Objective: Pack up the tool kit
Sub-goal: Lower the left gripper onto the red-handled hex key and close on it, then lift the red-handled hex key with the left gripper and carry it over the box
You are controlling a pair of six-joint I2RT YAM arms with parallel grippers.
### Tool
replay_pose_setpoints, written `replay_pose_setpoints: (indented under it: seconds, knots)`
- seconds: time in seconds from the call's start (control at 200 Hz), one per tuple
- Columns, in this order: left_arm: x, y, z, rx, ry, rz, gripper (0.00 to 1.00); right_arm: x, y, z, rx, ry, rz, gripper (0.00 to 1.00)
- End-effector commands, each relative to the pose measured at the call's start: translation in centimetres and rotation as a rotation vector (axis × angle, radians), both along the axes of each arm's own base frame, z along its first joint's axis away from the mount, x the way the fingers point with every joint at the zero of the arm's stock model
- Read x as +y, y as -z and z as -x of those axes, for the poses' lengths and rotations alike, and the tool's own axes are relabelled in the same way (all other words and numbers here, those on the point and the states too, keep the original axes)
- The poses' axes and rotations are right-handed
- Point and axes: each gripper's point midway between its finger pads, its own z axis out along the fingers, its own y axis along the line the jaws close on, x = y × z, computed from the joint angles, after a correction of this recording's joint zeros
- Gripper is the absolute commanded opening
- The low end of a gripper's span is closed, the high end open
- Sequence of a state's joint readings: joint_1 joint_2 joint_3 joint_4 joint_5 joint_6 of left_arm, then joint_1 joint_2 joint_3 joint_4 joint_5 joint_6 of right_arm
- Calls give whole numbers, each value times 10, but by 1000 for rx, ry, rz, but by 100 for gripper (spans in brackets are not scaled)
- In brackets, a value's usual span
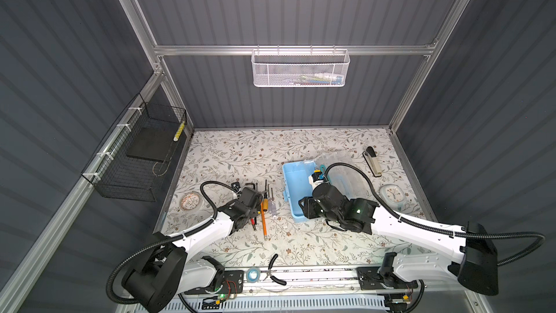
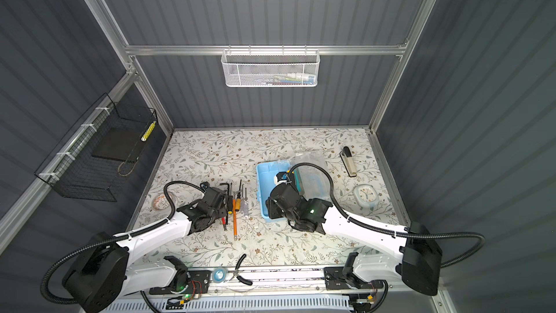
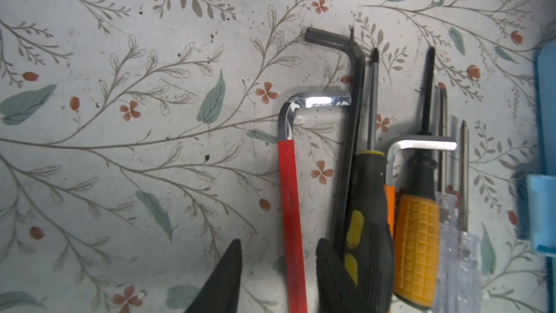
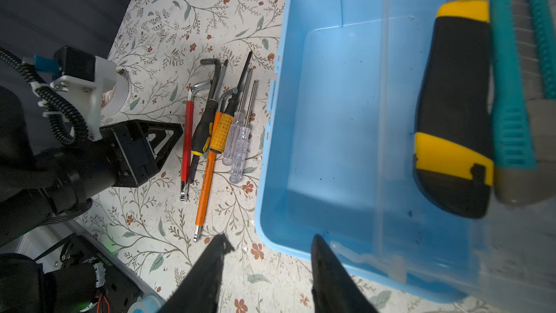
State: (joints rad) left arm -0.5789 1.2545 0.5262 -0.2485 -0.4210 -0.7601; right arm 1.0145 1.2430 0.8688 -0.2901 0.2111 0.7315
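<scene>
The light blue tool box [image 1: 289, 176] [image 2: 261, 182] [image 4: 331, 115] lies open. A black-and-yellow utility knife [image 4: 454, 109] and a teal one [image 4: 517, 85] sit at its far side. Left of the box lies a row of tools: a red hex key [image 3: 290, 206] [image 4: 187, 140], a black hex key [image 3: 352, 115], a black-and-yellow screwdriver [image 3: 368, 206], an orange hex key [image 4: 206, 182], an orange-handled screwdriver [image 3: 416, 245] and two clear-handled ones [image 3: 457, 266]. My left gripper [image 3: 279, 245] [image 1: 254, 209] is down over this row, open, its jaws on either side of the red hex key. My right gripper [image 4: 270, 237] [image 1: 304, 206] hangs open and empty over the box's near rim.
The box's clear lid [image 1: 340, 170] lies open to the right. A small clock [image 1: 391, 195] and a beige-and-black stapler [image 1: 372, 161] are farther right. A tape roll [image 1: 191, 201] sits at the left. Pliers [image 1: 275, 269] and blue tape [image 1: 253, 274] lie at the front edge.
</scene>
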Motion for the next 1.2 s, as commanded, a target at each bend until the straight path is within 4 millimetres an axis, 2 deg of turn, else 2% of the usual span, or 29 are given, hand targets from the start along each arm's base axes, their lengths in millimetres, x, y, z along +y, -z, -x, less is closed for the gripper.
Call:
replay_pose_setpoints:
  seconds: [0.0,0.12,0.475,0.64,0.705,0.78,0.885,0.935,1.091,1.196]
  knots:
    - [-2,-4,-10,-16,14,-8,41,1,0,-6,-29,7,-1,48]
    - [-3,1,-14,-9,17,-8,36,3,6,-8,-22,7,10,48]
    - [-11,17,-18,25,47,-8,35,8,14,-9,4,-5,-7,48]
    - [-8,30,-13,64,41,-22,26,7,15,-8,12,-4,-15,49]
    - [-7,33,-11,75,40,-26,19,7,17,-8,14,-5,-16,49]
    - [-7,36,-8,86,39,-25,17,6,18,-7,16,-5,-17,49]
    - [-8,32,-8,88,40,-19,10,5,19,-8,19,-2,-19,49]
    - [-7,29,-9,86,36,-21,0,4,20,-8,20,-2,-19,49]
    - [-4,10,-11,49,29,-28,0,4,22,-10,27,-4,-30,50]
    - [-6,-13,-13,9,33,-3,0,4,22,-10,36,-8,-41,50]
